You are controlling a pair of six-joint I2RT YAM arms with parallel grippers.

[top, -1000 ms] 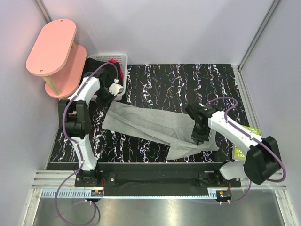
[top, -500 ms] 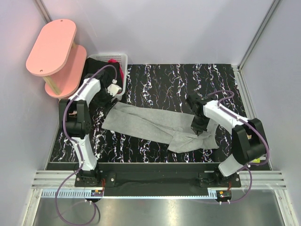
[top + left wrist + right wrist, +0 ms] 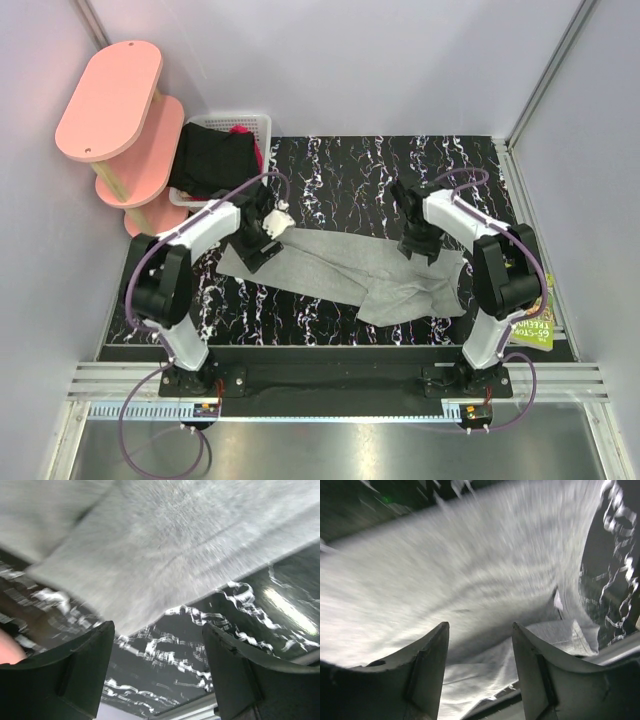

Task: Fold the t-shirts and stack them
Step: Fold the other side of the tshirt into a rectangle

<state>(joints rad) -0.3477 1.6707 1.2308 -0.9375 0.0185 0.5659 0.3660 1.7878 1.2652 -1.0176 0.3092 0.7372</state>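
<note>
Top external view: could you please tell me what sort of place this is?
Probably a walled robot test cell: plain pale walls box in a black marbled table, the left arm and right arm are bolted at its near edge, and a grey t-shirt lies spread on it.

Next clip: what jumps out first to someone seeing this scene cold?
A light grey shirt lies stretched across the black marbled table, with the left end effector over its left end and the right end effector over its right, both open. At the far left, a pink three-tier stand and a white basket holding black cloth catch the eye.
</note>
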